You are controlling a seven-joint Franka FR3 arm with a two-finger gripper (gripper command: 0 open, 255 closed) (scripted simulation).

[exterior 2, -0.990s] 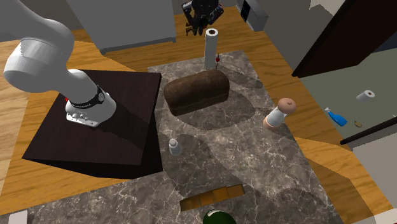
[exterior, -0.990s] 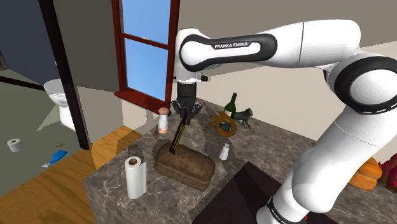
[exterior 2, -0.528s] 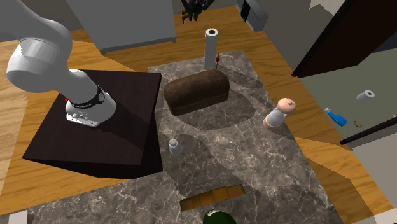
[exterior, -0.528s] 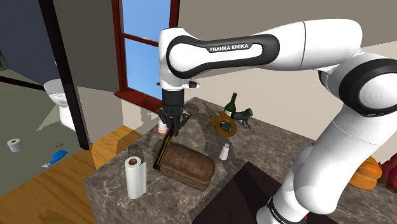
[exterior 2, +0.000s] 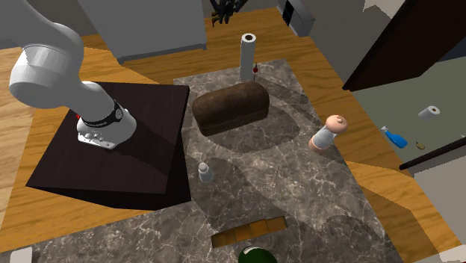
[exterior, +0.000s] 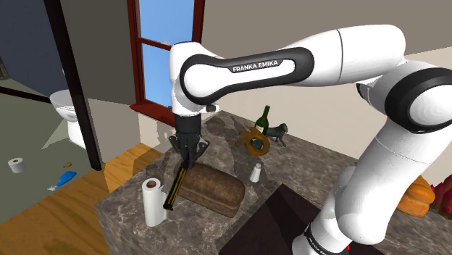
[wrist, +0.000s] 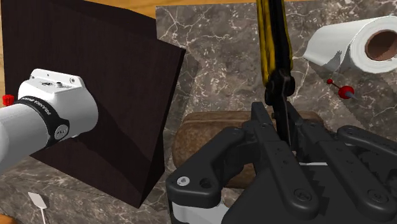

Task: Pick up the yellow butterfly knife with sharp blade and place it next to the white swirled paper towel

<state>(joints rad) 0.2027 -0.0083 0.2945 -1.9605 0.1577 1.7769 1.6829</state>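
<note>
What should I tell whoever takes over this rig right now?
End effector: shut on the yellow-and-black butterfly knife, which hangs tilted below it, clear of the counter.
Paper towel roll: white, upright near the marble counter's corner, beside the end of the brown bread loaf.
Done: the knife is picked up and carried; in the shoulder view its lower end shows between loaf and roll.
Left: lower the knife onto bare counter next to the roll, open the end effector, and back away, probably without bumping the roll.
</note>
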